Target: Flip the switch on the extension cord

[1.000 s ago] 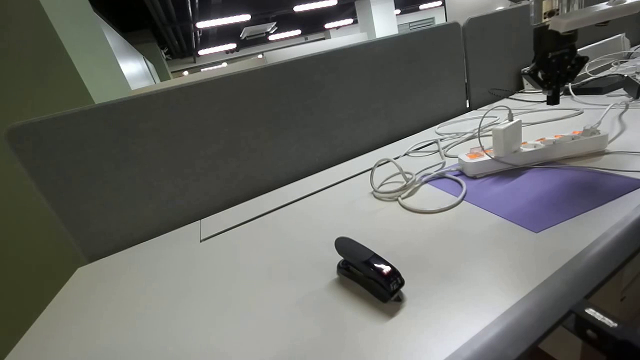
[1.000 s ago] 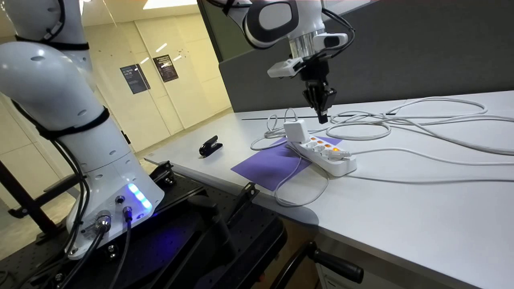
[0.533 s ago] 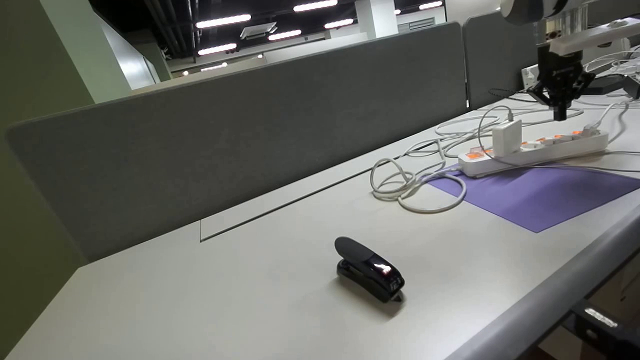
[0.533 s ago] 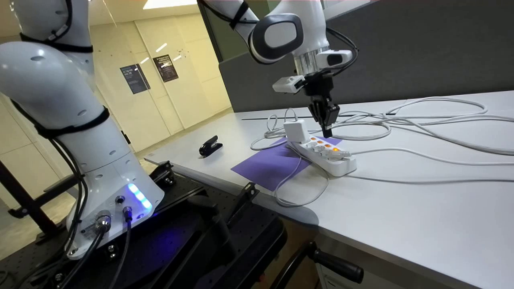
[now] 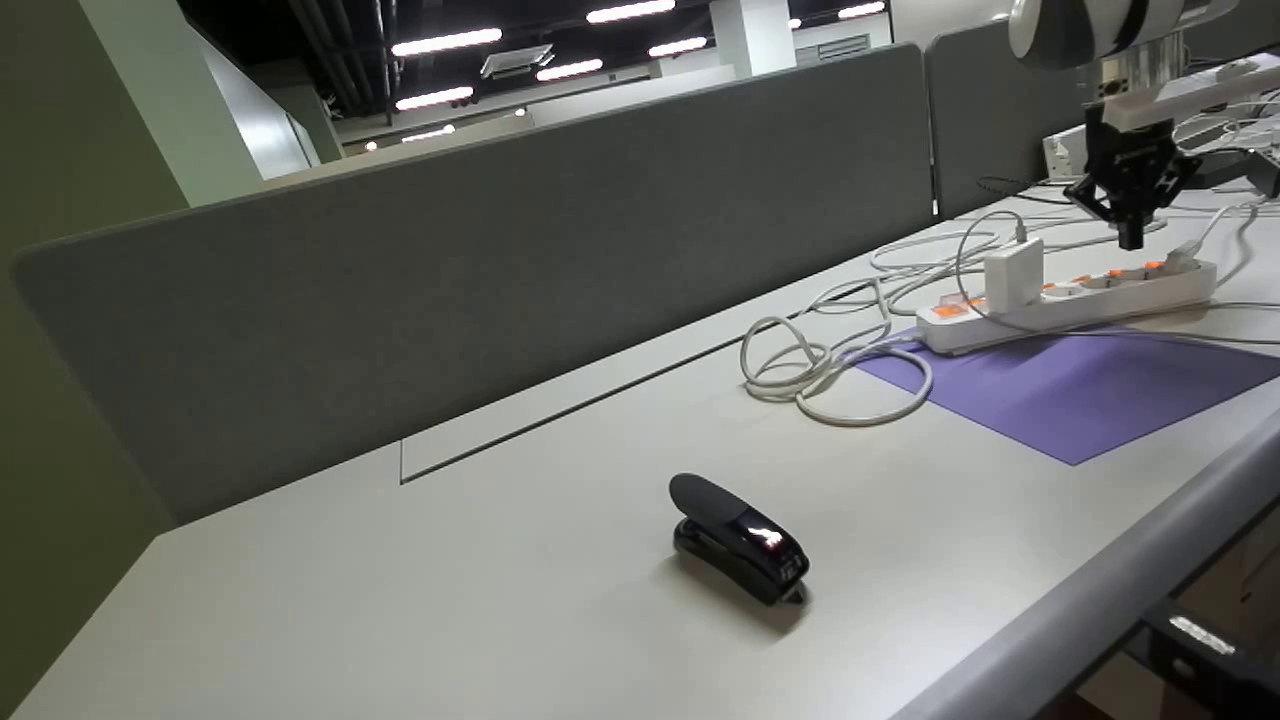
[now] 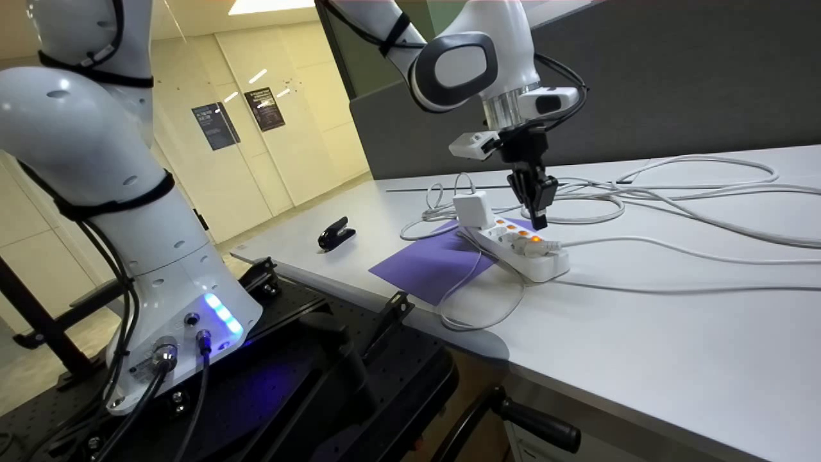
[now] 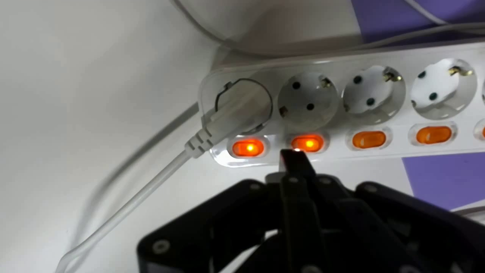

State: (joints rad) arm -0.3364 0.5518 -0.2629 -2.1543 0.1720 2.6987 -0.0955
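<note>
The extension cord is a long white power strip, seen in both exterior views (image 5: 1110, 303) (image 6: 545, 266) and in the wrist view (image 7: 401, 131). A white plug (image 7: 238, 110) sits in its end socket. Two orange switches glow in the wrist view, the end switch (image 7: 248, 148) and its neighbour (image 7: 307, 143). The third switch (image 7: 369, 139) and fourth switch (image 7: 434, 134) look unlit. My gripper (image 7: 297, 161) is shut and empty, pointing down. It also shows in both exterior views (image 5: 1130, 235) (image 6: 539, 218). Its tips hover just above the strip, by the second switch's edge.
A white adapter (image 5: 1014, 275) stands up from the strip's far end. Loose white cables (image 5: 865, 385) lie around it. A purple sheet (image 5: 1075, 400) lies partly under the strip. A black stapler (image 5: 740, 540) is on the table. A grey partition (image 5: 600, 270) runs behind.
My gripper has come down toward the power strip and shifted along it toward the end with the white plug. It has stayed shut. The strip, stapler and cables have not moved.
</note>
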